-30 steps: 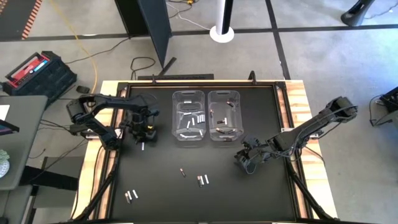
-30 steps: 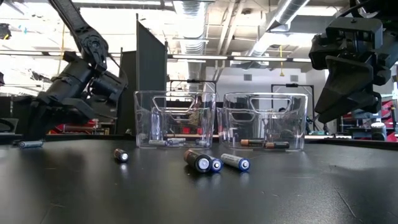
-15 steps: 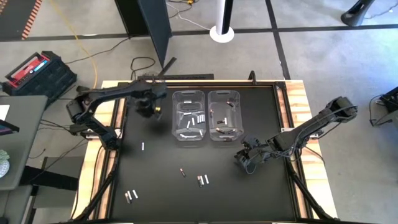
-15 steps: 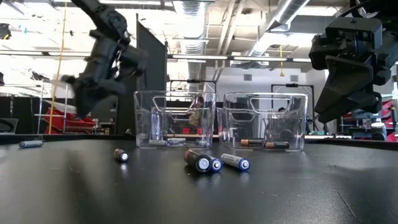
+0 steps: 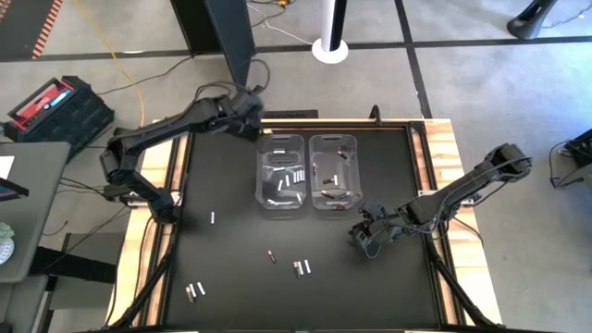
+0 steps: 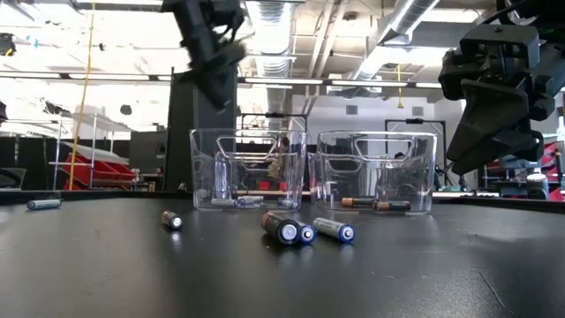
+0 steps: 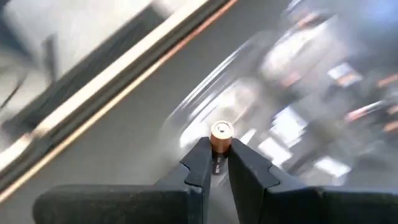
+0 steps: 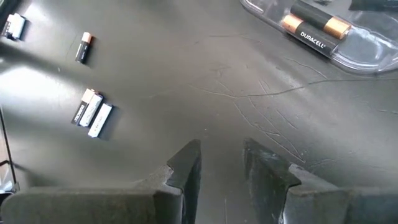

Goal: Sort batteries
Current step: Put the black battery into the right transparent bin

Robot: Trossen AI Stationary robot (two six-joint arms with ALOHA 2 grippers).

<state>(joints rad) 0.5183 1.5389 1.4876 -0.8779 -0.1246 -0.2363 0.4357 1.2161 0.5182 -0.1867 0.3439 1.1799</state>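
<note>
While its fingers pinch a copper-tipped battery (image 7: 220, 135) end-on, the left gripper (image 5: 248, 104) hangs high above the table's far edge, just outside the left bin (image 5: 280, 173), likely so the cell can be carried over the clear wall and dropped. That bin holds silvery cells; the right bin (image 5: 334, 171) holds dark copper-ended ones, so this cell probably belongs there. The right gripper (image 8: 221, 163) waits near the table's right side, slightly parted and empty. Loose batteries (image 5: 302, 267) lie nearer the front.
</note>
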